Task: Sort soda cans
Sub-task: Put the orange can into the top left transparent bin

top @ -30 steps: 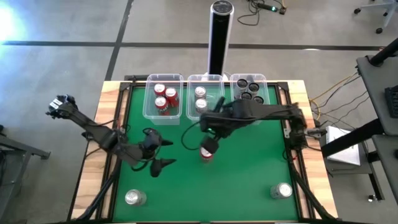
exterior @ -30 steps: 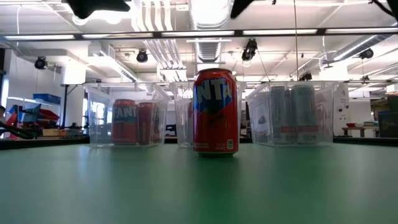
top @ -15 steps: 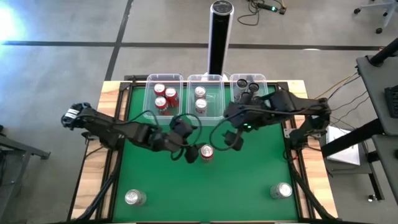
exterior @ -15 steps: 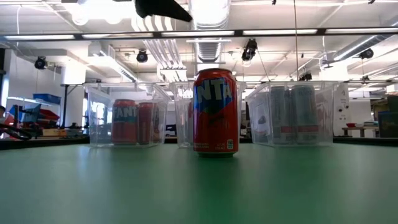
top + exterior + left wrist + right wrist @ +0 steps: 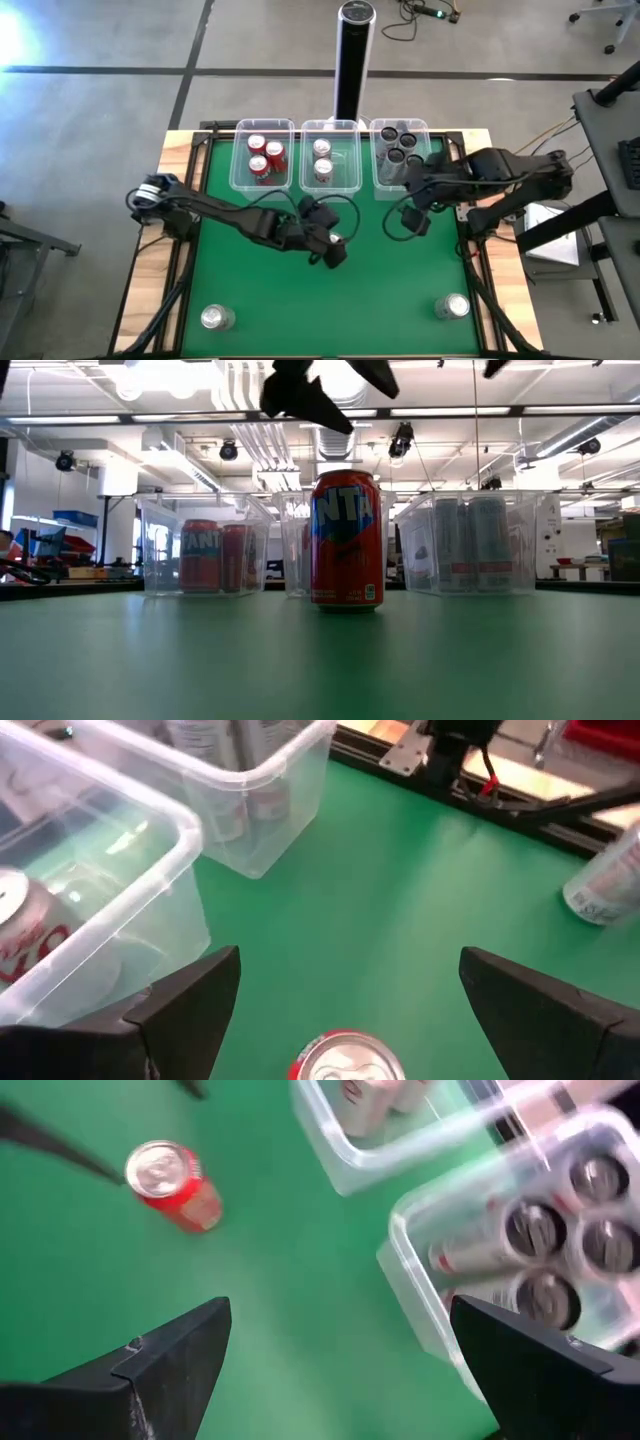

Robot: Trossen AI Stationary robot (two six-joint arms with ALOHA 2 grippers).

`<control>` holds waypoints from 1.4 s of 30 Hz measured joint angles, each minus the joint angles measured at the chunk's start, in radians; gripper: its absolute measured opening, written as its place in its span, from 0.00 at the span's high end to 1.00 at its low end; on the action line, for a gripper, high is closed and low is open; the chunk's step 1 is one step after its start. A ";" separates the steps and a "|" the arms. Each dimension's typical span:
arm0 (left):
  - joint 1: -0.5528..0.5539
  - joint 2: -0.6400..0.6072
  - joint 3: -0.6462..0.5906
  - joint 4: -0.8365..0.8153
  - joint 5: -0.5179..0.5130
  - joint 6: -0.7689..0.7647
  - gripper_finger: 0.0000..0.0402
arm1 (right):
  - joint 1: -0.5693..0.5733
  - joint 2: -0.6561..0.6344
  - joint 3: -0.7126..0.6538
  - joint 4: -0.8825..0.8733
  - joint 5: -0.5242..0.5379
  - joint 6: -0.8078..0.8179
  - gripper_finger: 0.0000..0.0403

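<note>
A red soda can (image 5: 346,540) stands upright on the green table's middle. My left gripper (image 5: 350,990) hovers open just above it, a finger on either side of the can's silver top (image 5: 346,1062), touching nothing. In the high view that gripper (image 5: 330,246) hides most of the can. My right gripper (image 5: 410,221) stands open to the can's right, clear of it; its wrist view shows the red can (image 5: 172,1181) farther off. Two silver cans stand at the near left (image 5: 217,317) and near right (image 5: 452,306).
Three clear tubs line the far edge: the left tub (image 5: 240,172) holds red cans, the middle tub (image 5: 346,175) silver-white cans, the right tub (image 5: 381,170) dark cans. A tall black post (image 5: 352,60) stands behind them. Green table lies bare between the near cans.
My left gripper has travelled toward the table's right edge until it hangs over the red can. My right gripper has drawn away from above that can toward the right edge. The can has stayed upright in place.
</note>
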 joint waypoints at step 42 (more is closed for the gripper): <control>0.060 0.103 -0.096 -0.009 0.310 0.116 0.10 | 0.124 -0.177 -0.461 0.307 -0.030 0.327 0.07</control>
